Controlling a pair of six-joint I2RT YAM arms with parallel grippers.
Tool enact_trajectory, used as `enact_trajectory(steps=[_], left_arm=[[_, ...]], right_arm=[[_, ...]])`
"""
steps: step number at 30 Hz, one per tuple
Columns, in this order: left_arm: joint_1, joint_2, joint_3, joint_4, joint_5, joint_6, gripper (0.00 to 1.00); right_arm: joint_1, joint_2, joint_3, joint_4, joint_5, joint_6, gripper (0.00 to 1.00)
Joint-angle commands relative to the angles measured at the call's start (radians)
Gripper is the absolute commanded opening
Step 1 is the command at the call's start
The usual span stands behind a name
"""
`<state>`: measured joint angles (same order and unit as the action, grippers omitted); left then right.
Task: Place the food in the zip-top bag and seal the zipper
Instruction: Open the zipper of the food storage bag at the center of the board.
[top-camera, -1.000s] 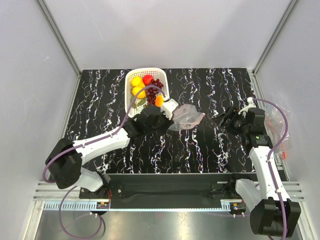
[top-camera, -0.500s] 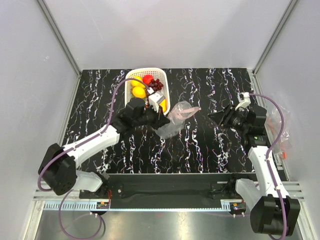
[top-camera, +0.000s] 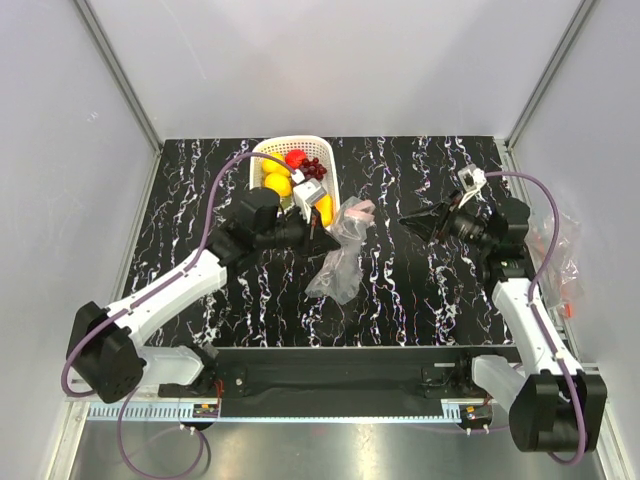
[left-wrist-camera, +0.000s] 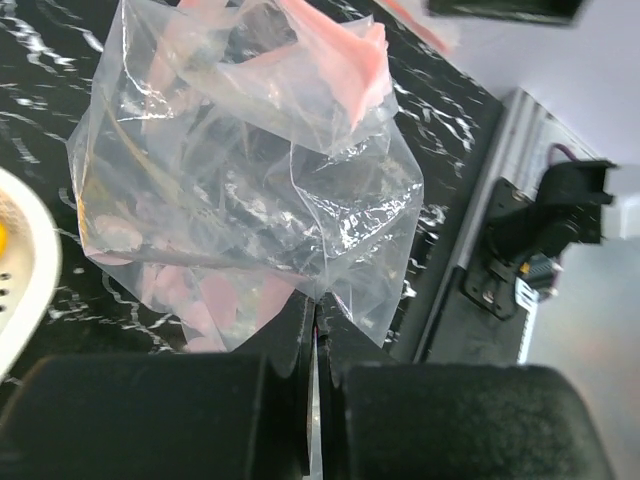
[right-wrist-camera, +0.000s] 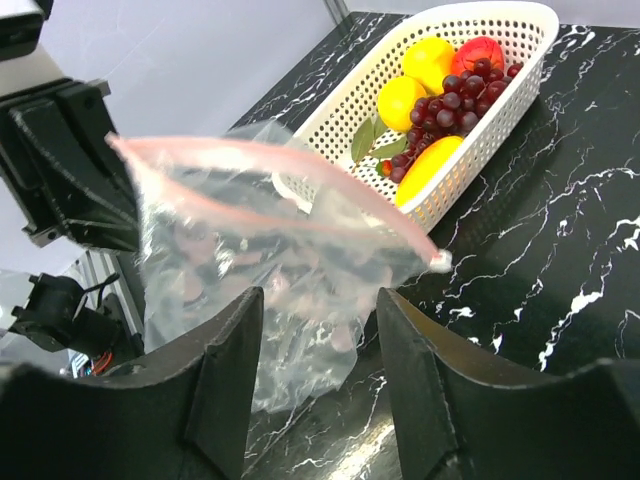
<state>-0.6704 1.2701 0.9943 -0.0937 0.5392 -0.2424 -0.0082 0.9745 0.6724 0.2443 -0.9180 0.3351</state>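
Note:
The clear zip-top bag hangs crumpled above the table, empty. My left gripper is shut on a fold of its edge, and the wrist view shows the bag pinched at the jaws. The pink-red zipper runs along the mouth, also seen in the left wrist view. My right gripper is open, right of the bag and apart from it, facing it. The food lies in the white basket: lemons, red apple, grapes, orange piece, green piece.
The basket stands at the table's back, just behind the left gripper. More crinkled clear plastic lies past the table's right edge. Grey walls and metal rails close in the table on three sides.
My left gripper has lifted the bag off the table, so it now hangs down. My right gripper has moved left toward the bag.

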Motion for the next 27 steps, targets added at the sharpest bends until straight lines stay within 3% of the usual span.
enact_trajectory(steps=[1, 6, 8, 9, 15, 18, 21, 27], left_arm=[[0.002, -0.047, -0.045, 0.061, 0.110, -0.015, 0.00], [0.002, -0.054, -0.080, 0.112, 0.133, -0.032, 0.00], [0.002, -0.051, -0.094, 0.130, 0.140, -0.028, 0.00], [0.002, -0.048, -0.100, 0.138, 0.145, -0.025, 0.00], [0.000, -0.022, -0.102, 0.097, 0.082, 0.014, 0.00], [-0.001, -0.026, -0.130, 0.081, 0.035, 0.008, 0.00], [-0.020, -0.044, -0.187, 0.127, -0.022, 0.009, 0.00], [-0.116, -0.048, -0.232, 0.135, -0.191, 0.064, 0.00]], right_arm=[[0.004, 0.041, 0.053, 0.085, -0.065, -0.042, 0.55], [0.095, 0.050, 0.073, 0.012, -0.029, -0.051, 0.55], [0.137, 0.050, 0.105, -0.090, 0.062, -0.054, 0.64], [0.148, 0.049, 0.116, -0.127, 0.162, -0.051, 0.64], [0.155, 0.018, 0.141, -0.293, 0.240, -0.062, 0.59], [0.155, 0.036, 0.159, -0.365, 0.289, 0.031, 0.60], [0.155, 0.061, 0.173, -0.457, 0.394, 0.258, 0.63], [0.165, 0.078, 0.184, -0.553, 0.493, 0.496, 0.66]])
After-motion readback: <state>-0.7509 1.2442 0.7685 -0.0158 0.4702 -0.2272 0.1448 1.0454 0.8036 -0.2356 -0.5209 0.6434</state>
